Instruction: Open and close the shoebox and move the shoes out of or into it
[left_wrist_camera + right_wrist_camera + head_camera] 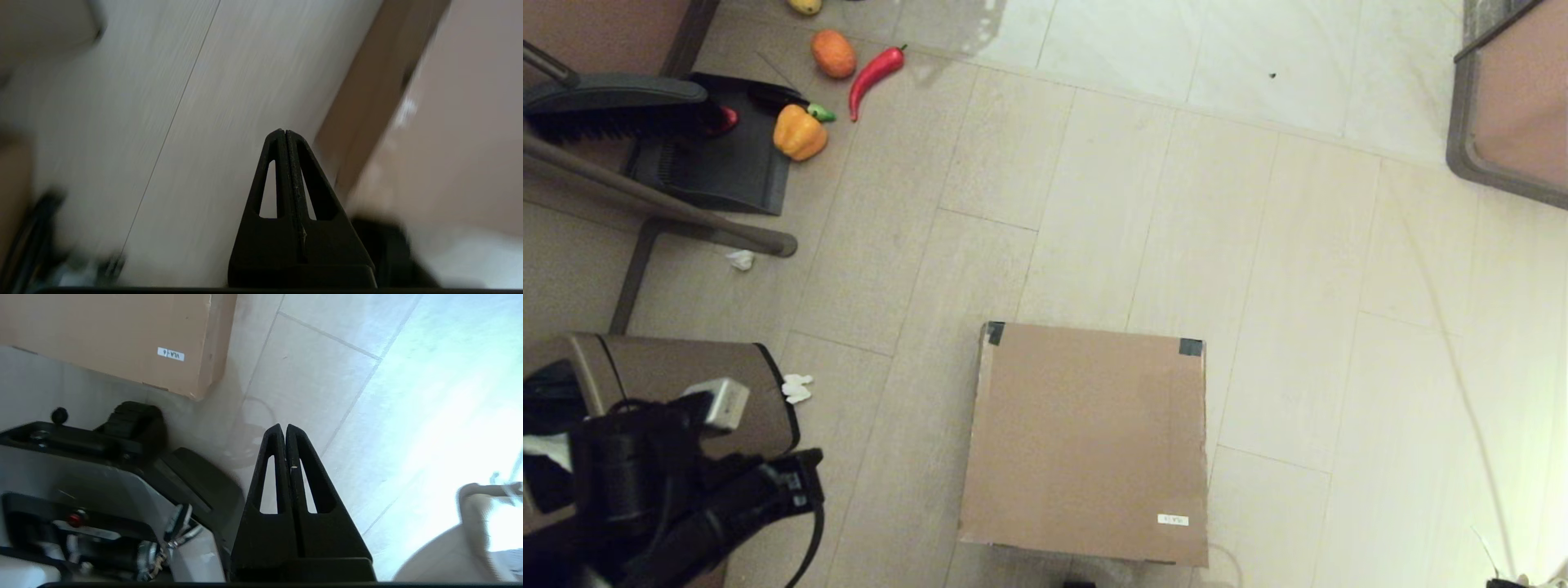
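Note:
The brown cardboard shoebox (1086, 441) sits on the floor in front of me with its flap lid down flat, dark tape on its two far corners and a small white label near its right front corner. Its corner with the label shows in the right wrist view (122, 335), and its side shows in the left wrist view (449, 122). No shoes show in any view. My left gripper (284, 132) is shut and empty, low at the left, beside the box. My right gripper (284, 428) is shut and empty over bare floor right of the box.
A brown trash bin with a black rim (686, 392) stands by my left arm. Far left lie a dustpan (719, 155), a brush, a yellow pepper (799, 132), an orange fruit and a red chilli (872, 75). A chair leg (662, 204) crosses there. Furniture (1511, 106) stands far right.

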Robot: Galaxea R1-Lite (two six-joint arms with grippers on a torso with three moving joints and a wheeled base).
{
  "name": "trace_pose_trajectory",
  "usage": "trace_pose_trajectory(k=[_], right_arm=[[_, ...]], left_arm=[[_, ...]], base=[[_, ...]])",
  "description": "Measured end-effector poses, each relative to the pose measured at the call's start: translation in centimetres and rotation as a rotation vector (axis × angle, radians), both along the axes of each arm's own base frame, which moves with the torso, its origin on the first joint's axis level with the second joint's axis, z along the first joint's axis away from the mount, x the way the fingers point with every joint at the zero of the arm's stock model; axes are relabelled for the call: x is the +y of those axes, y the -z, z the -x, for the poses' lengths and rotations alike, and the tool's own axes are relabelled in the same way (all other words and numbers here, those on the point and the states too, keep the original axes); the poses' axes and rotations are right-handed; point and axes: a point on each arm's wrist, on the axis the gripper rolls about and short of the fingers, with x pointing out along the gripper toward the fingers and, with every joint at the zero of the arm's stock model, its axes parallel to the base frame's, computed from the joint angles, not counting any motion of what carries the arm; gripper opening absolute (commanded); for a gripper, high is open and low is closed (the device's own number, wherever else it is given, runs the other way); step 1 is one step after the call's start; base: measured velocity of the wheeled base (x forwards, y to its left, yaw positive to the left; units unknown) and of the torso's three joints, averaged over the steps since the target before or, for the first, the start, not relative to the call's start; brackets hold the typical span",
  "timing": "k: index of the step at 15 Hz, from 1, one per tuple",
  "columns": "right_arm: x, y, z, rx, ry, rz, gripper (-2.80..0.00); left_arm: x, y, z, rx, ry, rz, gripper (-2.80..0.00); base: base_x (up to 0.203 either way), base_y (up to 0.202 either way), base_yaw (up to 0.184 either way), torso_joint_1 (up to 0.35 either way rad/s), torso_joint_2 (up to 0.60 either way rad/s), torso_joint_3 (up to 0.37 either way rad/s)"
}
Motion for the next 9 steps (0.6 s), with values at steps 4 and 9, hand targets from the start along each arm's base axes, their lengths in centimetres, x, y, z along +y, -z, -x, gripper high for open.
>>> trace_pose_trajectory(k=[4, 9], right_arm=[[-0.1, 2.7, 5.4, -0.113, 0.077, 0.021, -2.80], [-0.4, 4.2, 7.3, -0.231, 0.191, -0.017, -2.80]], left_arm=[[1.5, -0.7, 7.1, -0.029, 0.013, 0.030, -2.80], [2.7, -0.5, 15.2, -0.137, 0.151, 0.010, -2.80]], base=[[0.000, 0.000, 0.000, 0.000, 0.00, 0.000], [0.000, 0.000, 0.000, 0.000, 0.00, 0.000]])
